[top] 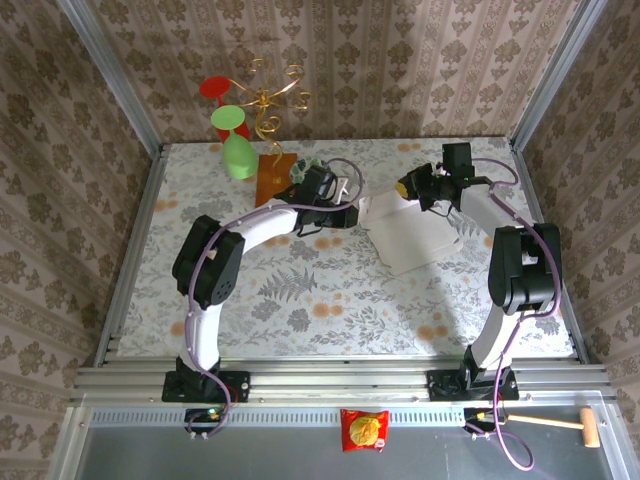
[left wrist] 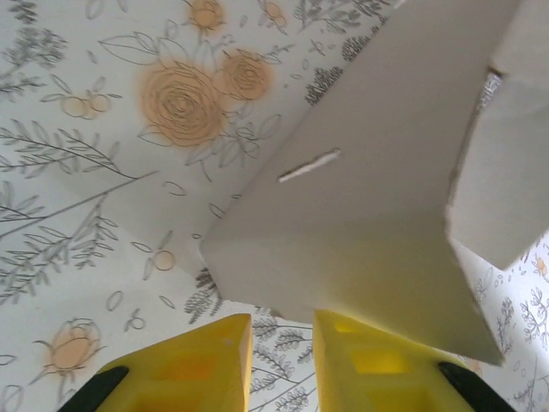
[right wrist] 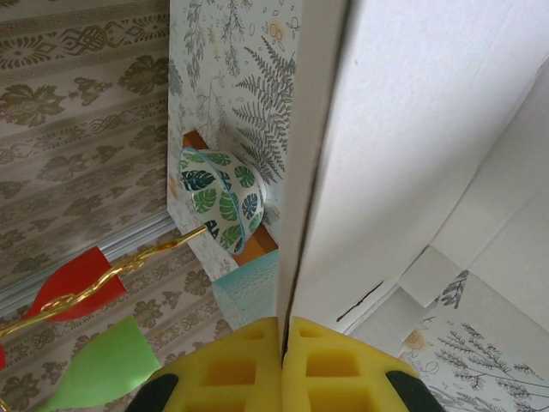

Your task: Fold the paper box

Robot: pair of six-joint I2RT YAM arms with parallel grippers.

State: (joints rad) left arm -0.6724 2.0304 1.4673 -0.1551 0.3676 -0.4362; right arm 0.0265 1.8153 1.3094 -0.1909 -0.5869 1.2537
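The left arm (top: 262, 226) bends at the elbow and reaches forward and rightward; the yellow fingers of the left gripper (left wrist: 281, 324) stand parted by a narrow gap. The right arm (top: 524, 262) reaches forward, its forearm angled leftward, with the right gripper (right wrist: 281, 326) pinched tight on an edge of the paper box (right wrist: 412, 129).

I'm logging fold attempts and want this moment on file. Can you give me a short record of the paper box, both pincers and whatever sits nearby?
paper box: pale cardboard, one side lifted off the table
right pincer: shut on a thin upright panel of the box
left pincer: fingers apart at the box's lower edge, table pattern showing in the gap
nearby: leaf-patterned cup at a brown board, left of the box
fold: not finished
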